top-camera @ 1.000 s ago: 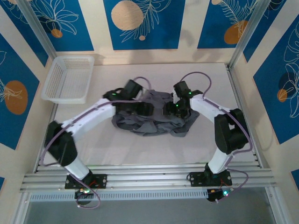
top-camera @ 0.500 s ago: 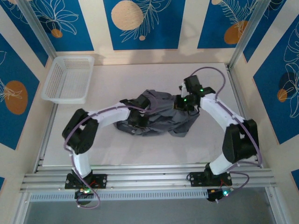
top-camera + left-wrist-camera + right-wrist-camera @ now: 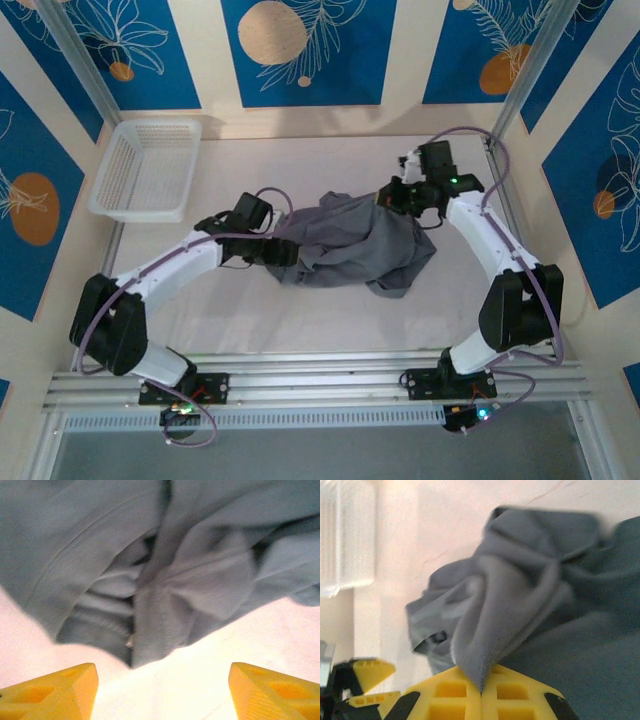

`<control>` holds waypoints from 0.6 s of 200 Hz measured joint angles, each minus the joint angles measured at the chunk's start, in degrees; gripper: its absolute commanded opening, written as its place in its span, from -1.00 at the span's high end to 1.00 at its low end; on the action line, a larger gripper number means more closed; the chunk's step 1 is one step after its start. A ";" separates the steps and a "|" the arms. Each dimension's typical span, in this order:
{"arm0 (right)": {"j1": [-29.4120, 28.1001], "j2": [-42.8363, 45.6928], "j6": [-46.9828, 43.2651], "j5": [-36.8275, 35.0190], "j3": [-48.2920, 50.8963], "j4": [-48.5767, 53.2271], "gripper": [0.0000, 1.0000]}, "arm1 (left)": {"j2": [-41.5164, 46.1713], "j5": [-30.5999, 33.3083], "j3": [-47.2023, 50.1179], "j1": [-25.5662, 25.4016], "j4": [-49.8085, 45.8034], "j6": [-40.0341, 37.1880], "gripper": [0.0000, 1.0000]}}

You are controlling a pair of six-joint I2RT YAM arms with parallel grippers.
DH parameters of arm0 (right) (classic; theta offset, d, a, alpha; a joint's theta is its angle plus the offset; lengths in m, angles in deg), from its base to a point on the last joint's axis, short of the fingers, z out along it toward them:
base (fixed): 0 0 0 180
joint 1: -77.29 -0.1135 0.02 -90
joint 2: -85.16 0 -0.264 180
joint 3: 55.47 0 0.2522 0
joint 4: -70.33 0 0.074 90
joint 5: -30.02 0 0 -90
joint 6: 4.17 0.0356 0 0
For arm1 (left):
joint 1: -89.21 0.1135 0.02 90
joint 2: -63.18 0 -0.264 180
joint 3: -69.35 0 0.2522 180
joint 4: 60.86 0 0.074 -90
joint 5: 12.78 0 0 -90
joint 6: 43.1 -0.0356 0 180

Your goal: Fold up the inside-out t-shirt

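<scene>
Jaws: right gripper [image 3: 481, 694] pinching a far-right fold of the crumpled slate-grey soft-cloth t-shirt [image 3: 350, 245], mid white table [image 3: 300, 320]; left gripper [image 3: 162, 672] spread beside its left edge; likely light, limp, best taken by hem or seams.

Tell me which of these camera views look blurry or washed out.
Top external: sharp and evenly lit, only faint shadows around the t-shirt. Left wrist: the table glares almost white, and the cloth looks slightly soft. Right wrist: smeared blur along the cloth's far edges, the basket bleached out, sharpest where the right hand pinches the fabric.
</scene>
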 measured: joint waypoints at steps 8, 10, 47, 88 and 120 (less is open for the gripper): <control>-1.81 -0.17 0.04 1.20 -0.11 -0.22 1.00 | 0.13 -0.61 -1.77 -1.05 0.48 -0.81 -0.45; -2.34 -0.20 0.04 1.51 -0.17 -0.22 1.00 | 0.07 -0.68 -2.19 -1.25 0.59 -1.01 -0.45; -6.08 -0.26 0.46 5.22 -2.62 -0.22 1.00 | -7.34 -1.01 -15.76 -4.17 3.45 -5.31 -0.62; -7.13 0.39 1.38 6.93 -6.40 0.17 1.00 | -19.61 -3.72 -22.25 -4.22 6.88 -10.21 -0.66; -7.50 1.70 1.60 7.76 -8.31 0.90 1.00 | -23.58 -2.80 -22.34 -4.22 8.28 -10.54 -0.42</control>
